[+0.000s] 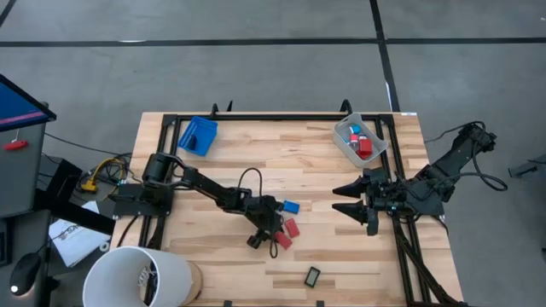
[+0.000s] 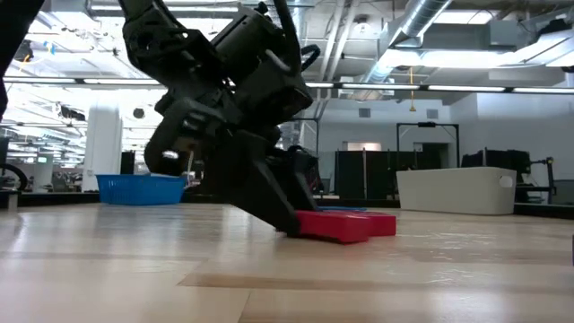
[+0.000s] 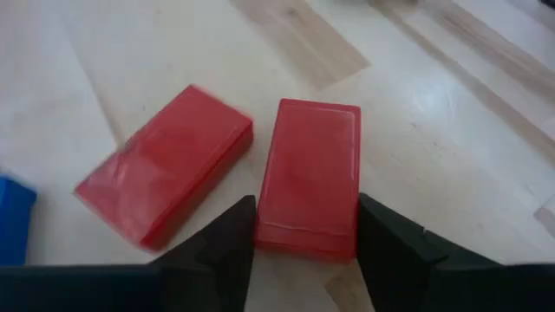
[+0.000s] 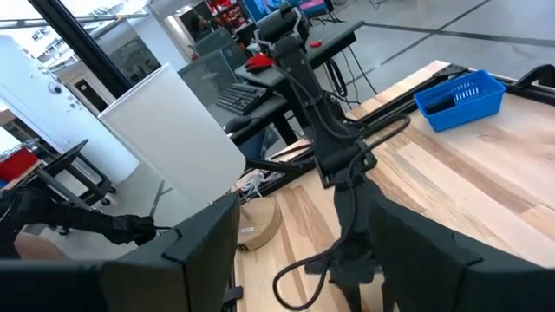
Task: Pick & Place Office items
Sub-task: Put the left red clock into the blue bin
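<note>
My left gripper [image 1: 275, 240] [image 3: 306, 208] is low over the table's middle, tipped down, with its fingers on both sides of a red block [image 3: 308, 178] [image 1: 282, 242] [image 2: 336, 225]. A second red block [image 3: 165, 195] [image 1: 291, 228] lies flat close beside it, and a blue block [image 1: 291, 206] [image 3: 13, 217] lies just beyond. A black rectangle with a light face [image 1: 312, 275] lies near the table's near edge. My right gripper [image 1: 344, 199] [image 4: 303, 260] is open and hangs over the table's right part, touching nothing. My left gripper pinches the red block by its two long sides, at the end nearest the gripper [image 3: 299, 238], one finger [image 3: 230, 238] on each side. The fingers slant down from the table's left and lie along the block. The block lies flat on the table.
A clear grey bin [image 1: 344, 147] near the far right corner holds red, blue and white pieces. A blue tray [image 1: 198, 136] lies at the far left. A white bucket [image 1: 136, 277] stands at the near left corner. Black frame rails [image 1: 256, 116] run along the table's edges.
</note>
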Controlling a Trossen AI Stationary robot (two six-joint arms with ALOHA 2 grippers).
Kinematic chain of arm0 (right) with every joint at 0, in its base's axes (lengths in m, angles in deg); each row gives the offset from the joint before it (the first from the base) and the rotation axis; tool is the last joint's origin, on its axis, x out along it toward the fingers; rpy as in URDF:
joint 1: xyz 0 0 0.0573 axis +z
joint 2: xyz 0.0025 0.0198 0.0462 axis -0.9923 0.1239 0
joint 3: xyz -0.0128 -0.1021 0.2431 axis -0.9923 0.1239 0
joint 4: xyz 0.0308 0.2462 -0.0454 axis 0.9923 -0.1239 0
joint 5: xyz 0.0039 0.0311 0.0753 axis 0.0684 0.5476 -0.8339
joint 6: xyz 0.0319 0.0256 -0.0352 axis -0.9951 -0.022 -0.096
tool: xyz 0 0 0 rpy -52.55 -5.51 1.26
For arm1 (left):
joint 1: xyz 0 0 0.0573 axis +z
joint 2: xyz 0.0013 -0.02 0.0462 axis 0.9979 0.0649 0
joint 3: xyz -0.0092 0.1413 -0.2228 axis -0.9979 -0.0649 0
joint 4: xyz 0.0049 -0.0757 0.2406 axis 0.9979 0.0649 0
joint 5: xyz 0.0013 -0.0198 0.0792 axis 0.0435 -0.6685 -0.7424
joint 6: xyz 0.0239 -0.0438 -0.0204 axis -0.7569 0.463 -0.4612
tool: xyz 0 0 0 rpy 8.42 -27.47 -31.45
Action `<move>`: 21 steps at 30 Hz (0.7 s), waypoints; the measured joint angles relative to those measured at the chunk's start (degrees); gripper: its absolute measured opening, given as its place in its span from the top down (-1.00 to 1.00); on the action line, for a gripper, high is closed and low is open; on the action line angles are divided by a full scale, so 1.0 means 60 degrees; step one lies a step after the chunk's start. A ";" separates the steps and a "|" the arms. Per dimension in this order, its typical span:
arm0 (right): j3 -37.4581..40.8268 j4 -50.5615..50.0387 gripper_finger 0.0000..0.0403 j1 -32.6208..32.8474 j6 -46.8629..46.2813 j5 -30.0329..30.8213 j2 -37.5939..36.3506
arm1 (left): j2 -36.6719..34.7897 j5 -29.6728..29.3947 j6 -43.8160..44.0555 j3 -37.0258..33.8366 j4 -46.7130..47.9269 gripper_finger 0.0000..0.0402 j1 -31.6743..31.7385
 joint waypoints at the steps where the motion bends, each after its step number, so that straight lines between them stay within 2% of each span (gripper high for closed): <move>1: 0.0000 0.0016 -0.22 0.0000 0.0002 0.0000 0.0000 | -0.0093 -0.0007 0.0197 -0.0022 0.0221 0.24 0.0034; 7: 0.0000 0.0088 -0.22 0.0000 0.0010 -0.0039 -0.0004 | -0.1004 -0.0090 0.0933 -0.0720 0.1021 0.24 0.0119; 11: 0.0000 0.0125 -0.22 0.0000 0.0061 -0.0068 -0.0004 | -0.2174 -0.0645 0.2322 -0.1715 0.1152 0.18 0.0140; 17: -0.0007 0.0252 -0.22 0.0000 0.0552 -0.0046 -0.0013 | -0.4480 -0.2659 0.6363 -0.3460 0.0536 0.24 0.0140; 21: -0.0004 0.0228 -0.22 -0.0001 0.0896 0.0012 -0.0029 | -0.5879 -0.4980 0.9788 -0.4344 0.0137 0.24 0.0040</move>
